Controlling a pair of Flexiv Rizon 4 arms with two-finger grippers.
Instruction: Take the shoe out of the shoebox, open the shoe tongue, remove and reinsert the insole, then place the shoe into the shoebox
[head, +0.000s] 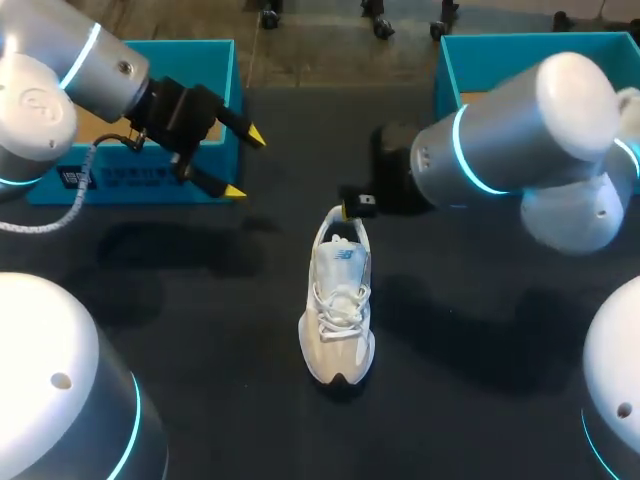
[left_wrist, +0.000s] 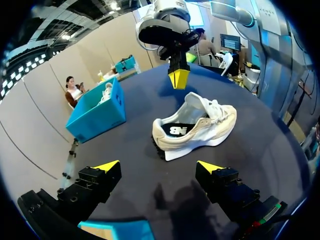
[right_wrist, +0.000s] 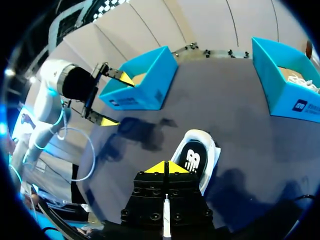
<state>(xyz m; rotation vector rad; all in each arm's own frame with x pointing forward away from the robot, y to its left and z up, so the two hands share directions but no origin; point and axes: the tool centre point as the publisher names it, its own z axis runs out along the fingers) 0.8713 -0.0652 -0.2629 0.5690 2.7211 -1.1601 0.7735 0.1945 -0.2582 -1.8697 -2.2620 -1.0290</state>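
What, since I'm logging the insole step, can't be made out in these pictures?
Front end of the insole in the shoe: left wrist view shows only its heel end; in the right wrist view the right gripper hides all but the heel.
Left shoebox contents: head view, left arm mostly covers them.
Right shoebox contents: head view, right arm covers them and the edge cuts the box.

The shoe (head: 338, 300) is made up of white mesh cloth over a smooth sole; the table (head: 200, 330) is covered by a dark, matt surface, possibly fabric.
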